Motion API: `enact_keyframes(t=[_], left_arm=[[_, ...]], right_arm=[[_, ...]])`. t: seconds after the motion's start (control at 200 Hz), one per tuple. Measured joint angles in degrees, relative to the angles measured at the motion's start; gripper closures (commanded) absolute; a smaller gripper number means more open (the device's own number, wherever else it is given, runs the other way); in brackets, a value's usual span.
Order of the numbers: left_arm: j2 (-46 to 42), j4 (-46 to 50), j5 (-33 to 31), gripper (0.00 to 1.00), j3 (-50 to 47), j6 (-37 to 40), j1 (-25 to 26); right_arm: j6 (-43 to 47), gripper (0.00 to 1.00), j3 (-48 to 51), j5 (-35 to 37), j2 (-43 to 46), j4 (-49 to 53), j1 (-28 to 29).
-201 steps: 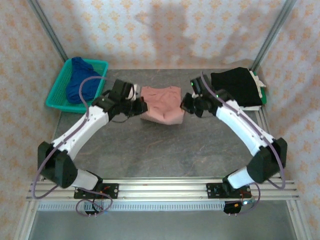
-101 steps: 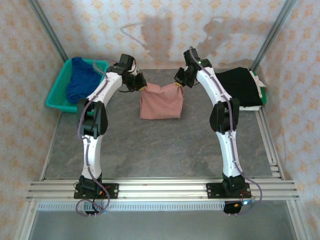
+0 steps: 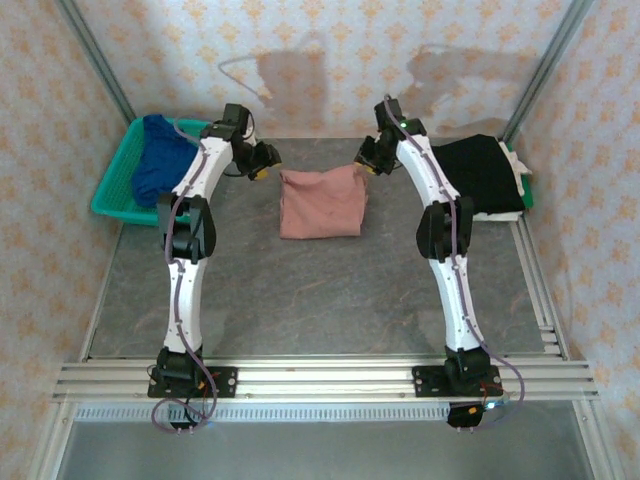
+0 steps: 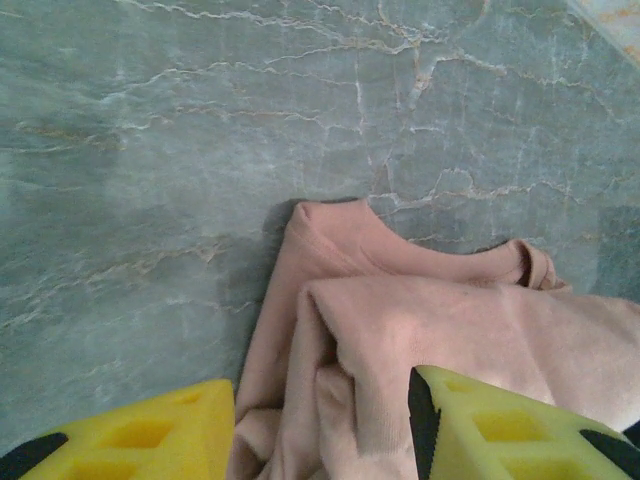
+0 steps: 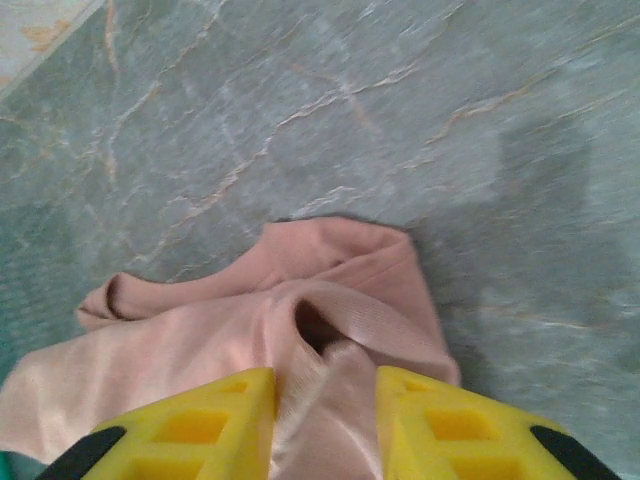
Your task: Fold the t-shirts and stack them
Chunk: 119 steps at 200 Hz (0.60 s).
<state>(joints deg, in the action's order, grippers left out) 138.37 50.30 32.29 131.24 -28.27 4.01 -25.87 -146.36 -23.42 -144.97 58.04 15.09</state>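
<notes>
We see the blue t-shirt [image 3: 158, 165] heaped in the teal basket [image 3: 112, 208] at ten o'clock. The left gripper [image 3: 262, 167] hovers at the eleven o'clock corner of the folded pink t-shirt [image 3: 322, 205] lying toward twelve o'clock, the right gripper [image 3: 368, 160] at its one o'clock corner, both with jaws apart, clamping nothing. The black t-shirt [image 3: 480, 172] lies at two o'clock.

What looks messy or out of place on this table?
The royal-blue t-shirt stands out: it sits crumpled and unfolded in the teal mesh basket at far left. The dusty-pink t-shirt is folded mid-table, but its far corners look bunched. The black t-shirt at right lies neatly folded.
</notes>
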Motion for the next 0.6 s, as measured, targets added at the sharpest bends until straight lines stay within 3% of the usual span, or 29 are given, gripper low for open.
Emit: enact_keyframes(t=[0.105, 0.235, 0.395, 0.596], left_arm=[[-7.4, -0.7, -2.2, 0.51, -8.9, 1.7, 1.7], [-14.5, -2.6, -2.6, 0.64, -15.9, 3.4, 6.5], [-13.1, -5.8, -0.2, 0.72, -16.1, 4.7, 11.4], [0.7, -4.6, -0.1, 0.73, -5.1, 4.8, 10.0]], right_arm=[[3.0, 0.67, 11.9, 6.5, 8.4, -1.8, 2.2], [4.7, 0.77, 22.7, 7.5, 16.9, -6.8, 7.1], [4.7, 0.83, 19.1, 5.4, 13.4, -9.9, 9.3], [4.7, 0.85, 4.8, 5.6, -1.4, -9.9, 7.6]])
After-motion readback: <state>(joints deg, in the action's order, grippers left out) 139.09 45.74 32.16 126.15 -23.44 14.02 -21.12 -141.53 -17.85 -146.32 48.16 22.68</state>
